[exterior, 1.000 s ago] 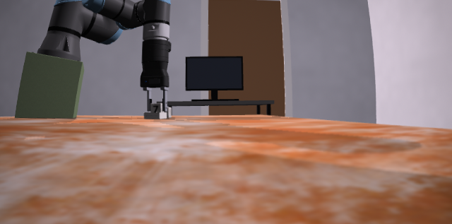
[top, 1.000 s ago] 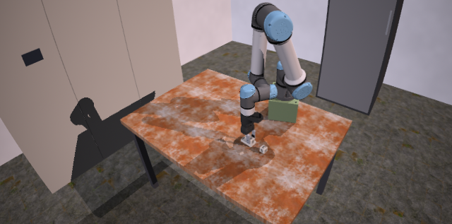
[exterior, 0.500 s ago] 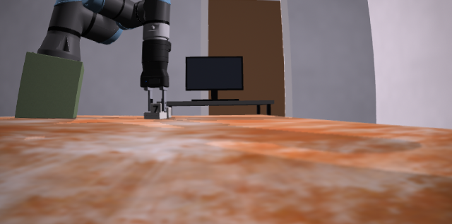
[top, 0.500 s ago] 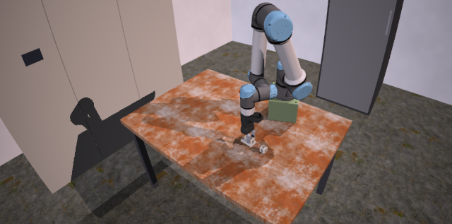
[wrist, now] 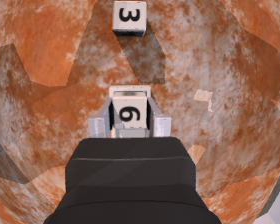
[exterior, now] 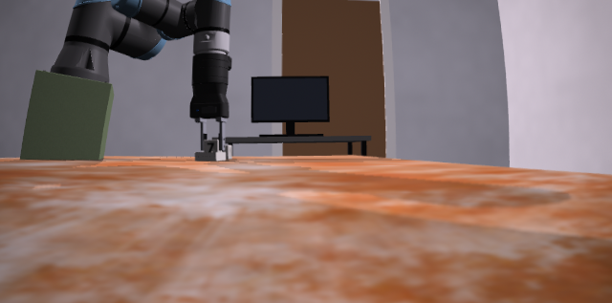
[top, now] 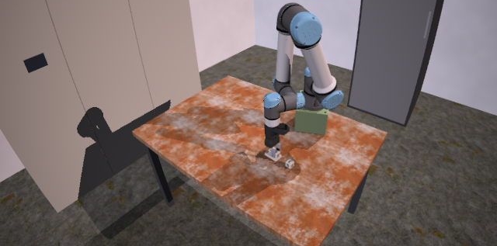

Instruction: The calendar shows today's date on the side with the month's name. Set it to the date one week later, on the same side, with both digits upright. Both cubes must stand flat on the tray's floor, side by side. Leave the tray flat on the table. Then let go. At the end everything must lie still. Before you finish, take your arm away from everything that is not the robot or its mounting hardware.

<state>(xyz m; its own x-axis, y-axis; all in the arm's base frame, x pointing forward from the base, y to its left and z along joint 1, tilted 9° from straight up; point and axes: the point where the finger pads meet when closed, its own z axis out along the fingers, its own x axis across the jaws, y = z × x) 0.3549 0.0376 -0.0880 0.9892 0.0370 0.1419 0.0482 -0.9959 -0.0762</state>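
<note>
The small white tray [top: 275, 158] [exterior: 203, 156] [wrist: 130, 88] lies on the table under my gripper [top: 274, 151] [exterior: 211, 145] [wrist: 129, 107]. My fingers stand on both sides of a white cube [exterior: 210, 147] [wrist: 122, 103] and appear to touch its sides, so the gripper looks shut on it. This cube shows a 6 on top, turned sideways in the wrist view, and a 7 on the side facing the exterior camera. It is at the tray; its underside is hidden. The other white cube [top: 290, 164] [wrist: 130, 12] lies loose on the table, with a 3 on top.
The green base block [top: 311, 122] [exterior: 64, 117] of the arm stands on the table behind the tray. The rust-and-white table top [top: 330, 195] [exterior: 306, 246] carries shadows of the arm. A monitor [exterior: 290, 98] stands on a separate dark desk in the background.
</note>
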